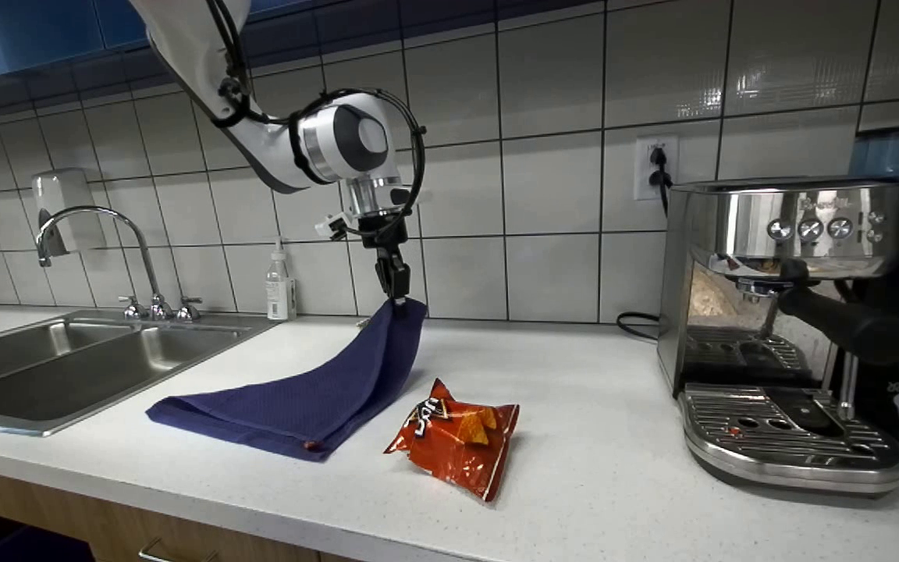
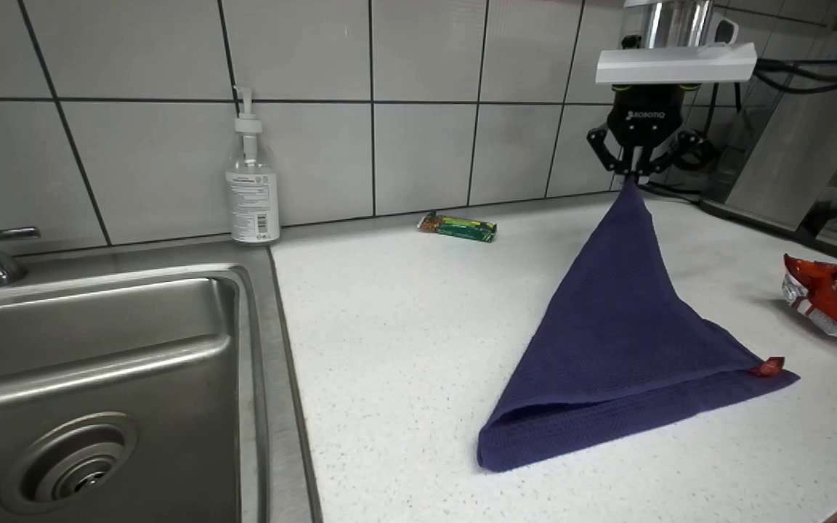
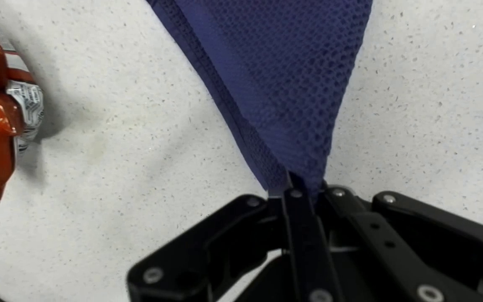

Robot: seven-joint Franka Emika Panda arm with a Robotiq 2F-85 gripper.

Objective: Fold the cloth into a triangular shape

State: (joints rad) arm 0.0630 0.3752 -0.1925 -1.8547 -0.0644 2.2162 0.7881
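Note:
The navy cloth (image 1: 278,410) rises from the counter to a raised corner in both exterior views. My gripper (image 2: 633,176) is shut on that corner, pointing straight down above the counter. From there the cloth (image 2: 611,319) slopes down into a broad, roughly triangular sheet, with its near edge doubled over along the bottom. A small red tag (image 2: 769,367) sits near one lower corner. In the wrist view the pinched cloth (image 3: 283,63) runs upward from my gripper (image 3: 304,188), one layer showing beside another; the fingertips are partly covered by fabric.
An orange-red snack packet (image 1: 457,437) lies close beside the cloth. Near the tiled wall are a green wrapped bar (image 2: 462,227) and a soap bottle (image 2: 253,196). A sink (image 2: 255,349) borders the counter on one side, an espresso machine (image 1: 746,215) on the other.

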